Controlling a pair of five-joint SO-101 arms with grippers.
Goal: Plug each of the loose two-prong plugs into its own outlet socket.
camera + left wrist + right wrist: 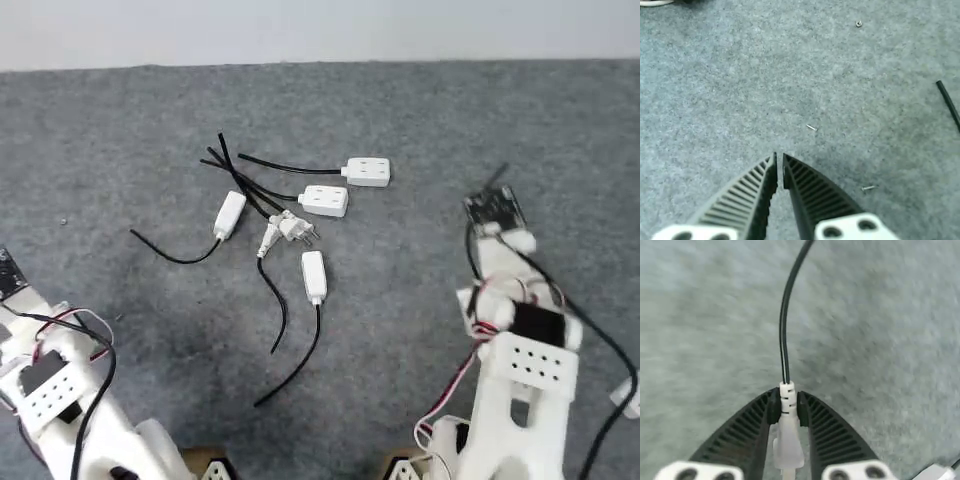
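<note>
At the left, the left hand (779, 159) hangs over the grey bench (120, 120), its ribbed fingers closed together on nothing. Mid-bench lies a tangle of black cords (285, 310) with two white outlet sockets (366, 171) at its far side and loose two-prong plugs (292, 228) just in front. At the right, the right hand (787, 396) is clamped on a white plug (787, 450) by its neck, with the plug's black cord (785, 330) running away from the fingers.

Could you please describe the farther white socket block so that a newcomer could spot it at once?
On the grey carpeted table, find the tangle of black cords. Of the two white rectangular socket blocks on its right, it is the far socket block, farther from the arms and more to the right than the near socket block.
</note>
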